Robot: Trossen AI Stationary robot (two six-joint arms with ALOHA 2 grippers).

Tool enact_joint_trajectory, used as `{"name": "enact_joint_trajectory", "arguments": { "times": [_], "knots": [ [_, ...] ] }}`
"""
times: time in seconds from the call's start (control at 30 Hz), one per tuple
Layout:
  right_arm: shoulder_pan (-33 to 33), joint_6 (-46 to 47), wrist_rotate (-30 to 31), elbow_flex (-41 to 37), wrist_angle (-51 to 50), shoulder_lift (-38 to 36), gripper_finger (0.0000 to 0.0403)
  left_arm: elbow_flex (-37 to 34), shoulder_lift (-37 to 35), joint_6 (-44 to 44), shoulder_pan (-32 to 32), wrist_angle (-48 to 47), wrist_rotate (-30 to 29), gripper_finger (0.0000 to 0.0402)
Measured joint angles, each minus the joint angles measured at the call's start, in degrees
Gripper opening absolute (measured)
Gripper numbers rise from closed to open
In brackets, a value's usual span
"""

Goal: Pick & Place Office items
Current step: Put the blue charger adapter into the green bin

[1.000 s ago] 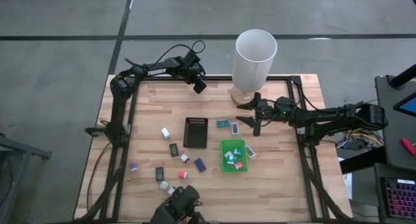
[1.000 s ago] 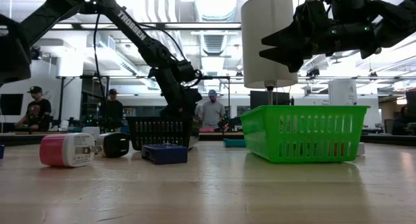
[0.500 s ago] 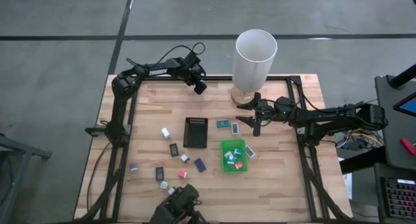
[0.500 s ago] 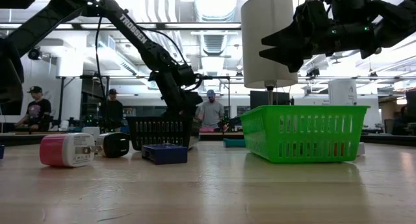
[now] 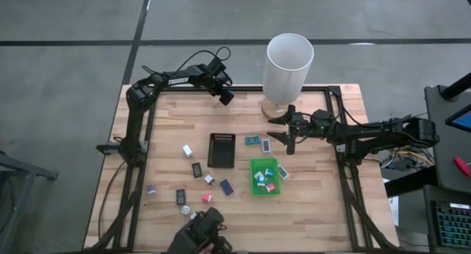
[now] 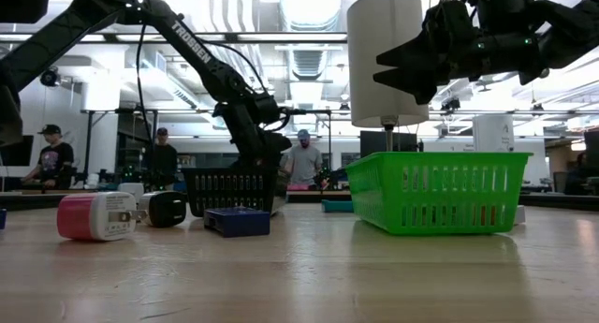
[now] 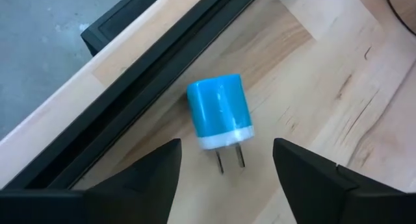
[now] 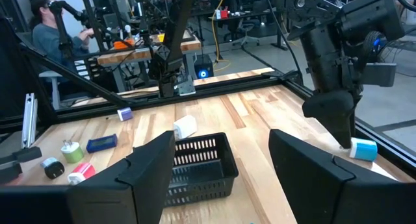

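Left gripper [image 7: 224,169]: spread open over blue cylindrical charger [image 7: 220,120], lying at wooden table's [image 5: 176,121] far edge.
Right gripper [image 5: 284,132]: open, empty, above tabletop beside green slotted tray [image 5: 252,166].

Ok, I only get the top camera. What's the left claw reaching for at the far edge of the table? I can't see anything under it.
Observer: A small blue plug-in charger with a white end and two metal prongs. It lies on the wood right beside the black frame rail, below the left gripper.
Operator: Did it grab it?
Observer: No. In the left wrist view the fingers stand open on either side, with gaps between them and the charger.
Operator: How high up is the right claw?
Observer: The low view shows the right gripper open and empty, well off the table, higher than the rim of the bright green slotted basket.
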Motion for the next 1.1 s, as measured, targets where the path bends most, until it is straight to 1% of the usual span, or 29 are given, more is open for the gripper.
{"name": "enact_joint_trajectory", "arguments": {
  "times": [0.43,0.67,0.83,1.1],
  "knots": [
    [0.0,0.0,0.0,0.0,0.0,0.0,0.0256,0.0,0.0,1.7,0.3,-1.6,0.0,0.0169],
    [0.0,0.0,0.0,0.0,0.0,0.0,0.025,0.0,0.0,2.2,0.3,-2.4,0.0,0.014],
    [0.0,0.0,0.0,0.0,0.0,0.0,0.0251,0.0,0.0,3.1,0.3,-3.1,0.8,0.0127],
    [0.0,0.0,0.0,0.0,0.0,0.0,0.0258,0.0,-0.1,3.2,0.4,-3.4,3.1,0.0126]
  ]
}}
